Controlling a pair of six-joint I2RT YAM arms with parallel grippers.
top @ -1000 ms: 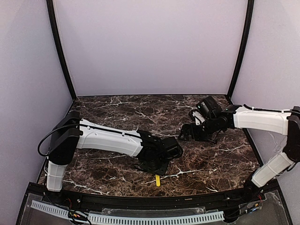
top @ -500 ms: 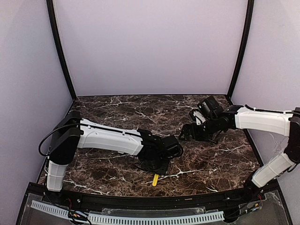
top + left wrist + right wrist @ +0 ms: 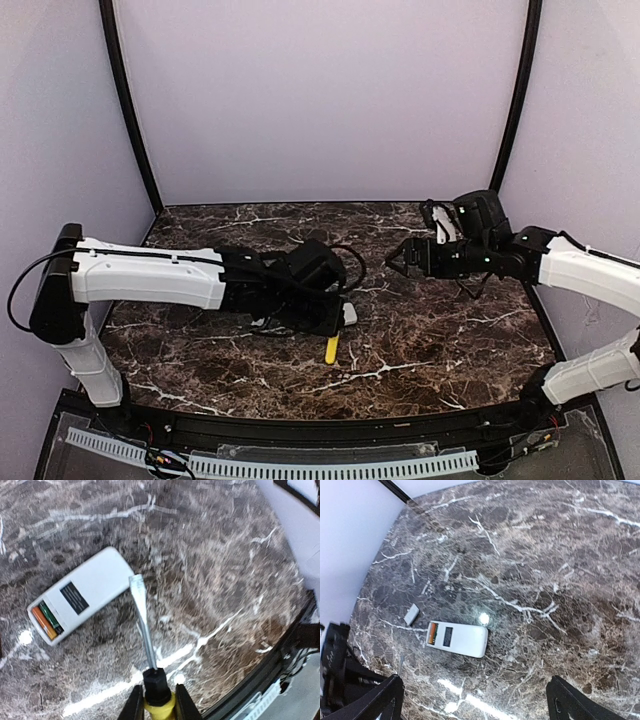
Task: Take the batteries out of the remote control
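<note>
The white remote control (image 3: 87, 592) lies flat on the marble with its battery bay open at one end. An orange battery (image 3: 44, 622) and a green one beside it sit in the bay. My left gripper (image 3: 157, 702) is shut on the yellow handle of a screwdriver (image 3: 144, 630); the blade tip reaches the remote's long edge. In the right wrist view the remote (image 3: 462, 640) lies between and beyond my open, empty right gripper (image 3: 472, 705), with the batteries (image 3: 432, 633) at its left end. In the top view my left arm hides most of the remote (image 3: 348, 313).
A small white cover piece (image 3: 411, 614) lies on the marble just left of the remote. The screwdriver's yellow handle (image 3: 332, 350) sticks out toward the table's front edge. My right gripper (image 3: 400, 262) hovers at mid-right. Walls enclose the back and sides.
My left arm has drawn left and its gripper has moved back from the front edge with the screwdriver. My right arm has drawn right and back.
</note>
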